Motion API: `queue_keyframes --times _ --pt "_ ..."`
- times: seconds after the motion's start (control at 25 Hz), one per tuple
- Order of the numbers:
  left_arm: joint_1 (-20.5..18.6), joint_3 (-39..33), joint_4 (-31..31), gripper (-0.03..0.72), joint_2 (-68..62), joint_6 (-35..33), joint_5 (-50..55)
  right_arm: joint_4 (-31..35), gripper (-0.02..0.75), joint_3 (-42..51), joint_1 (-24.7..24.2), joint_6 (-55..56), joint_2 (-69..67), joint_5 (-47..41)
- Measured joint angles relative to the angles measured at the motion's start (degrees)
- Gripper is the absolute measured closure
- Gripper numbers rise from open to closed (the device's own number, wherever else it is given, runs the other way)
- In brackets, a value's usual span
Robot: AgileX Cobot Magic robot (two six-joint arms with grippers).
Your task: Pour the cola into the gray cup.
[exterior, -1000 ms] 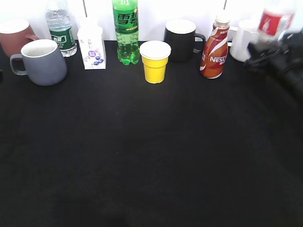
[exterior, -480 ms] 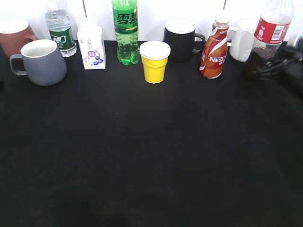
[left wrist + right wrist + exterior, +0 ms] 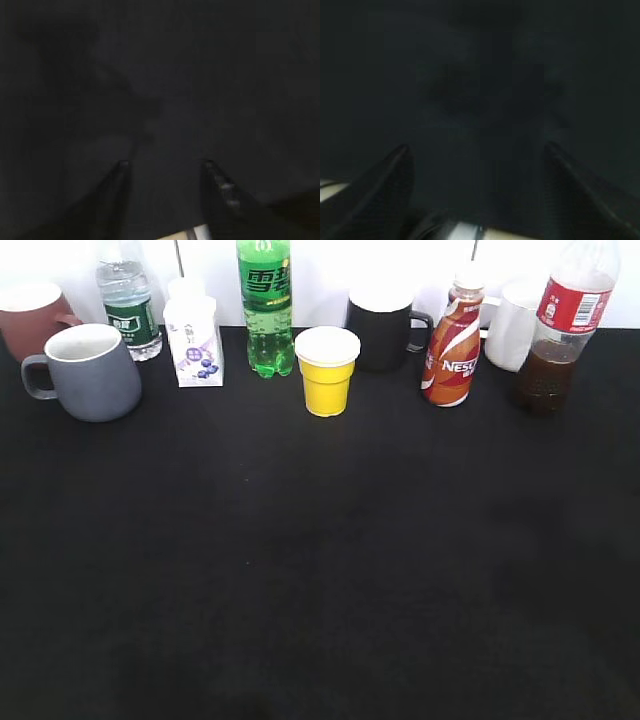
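The cola point(image 3: 560, 335), a tall clear bottle with dark liquid and a red label, stands upright at the back right of the black table. The gray cup point(image 3: 90, 372) stands at the back left, handle to the left, white inside. Neither arm shows in the exterior view. My left gripper point(image 3: 165, 162) is open and empty over dark cloth. My right gripper point(image 3: 477, 147) is open and empty, also over dark cloth.
Along the back stand a reddish-brown mug point(image 3: 30, 318), a water bottle point(image 3: 128, 305), a small white carton point(image 3: 194, 335), a green Sprite bottle point(image 3: 265, 305), a yellow cup point(image 3: 327, 370), a black mug point(image 3: 382, 325), a Nescafe bottle point(image 3: 455, 340) and a white mug point(image 3: 515, 325).
My right gripper let go of the cola and drew back out of the exterior view to the right. The cola now stands alone on the table.
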State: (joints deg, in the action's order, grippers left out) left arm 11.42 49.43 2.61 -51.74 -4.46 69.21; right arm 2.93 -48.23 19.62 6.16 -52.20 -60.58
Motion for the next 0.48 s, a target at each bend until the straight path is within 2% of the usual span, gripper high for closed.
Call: queue_keyframes --times 0.08,0.12,0.2,0.32,0.4,0.48 --pt "0.0 0.0 0.6 0.165 11.6 1.2 0.4 0.8 0.146 0.0 0.0 -1.9 11.8 -5.2" --pt "0.0 -0.1 1.3 0.128 17.0 1.4 0.5 1.0 0.146 0.7 0.0 -2.2 17.2 -6.3" --pt "0.0 -2.7 1.6 0.111 27.6 1.6 0.5 1.0 0.146 3.5 0.1 -2.3 28.4 -6.7" --pt "0.0 -10.2 1.6 0.112 41.4 1.6 0.7 0.9 0.147 11.4 0.1 -2.3 39.9 -6.8" --pt "0.0 -15.2 1.7 0.112 46.0 1.6 0.7 0.5 0.147 16.2 0.1 -2.3 43.0 -6.9" --pt "0.0 -17.1 1.6 0.112 46.2 1.6 -0.8 0.3 0.15 17.0 0.1 -2.4 43.1 -5.0"
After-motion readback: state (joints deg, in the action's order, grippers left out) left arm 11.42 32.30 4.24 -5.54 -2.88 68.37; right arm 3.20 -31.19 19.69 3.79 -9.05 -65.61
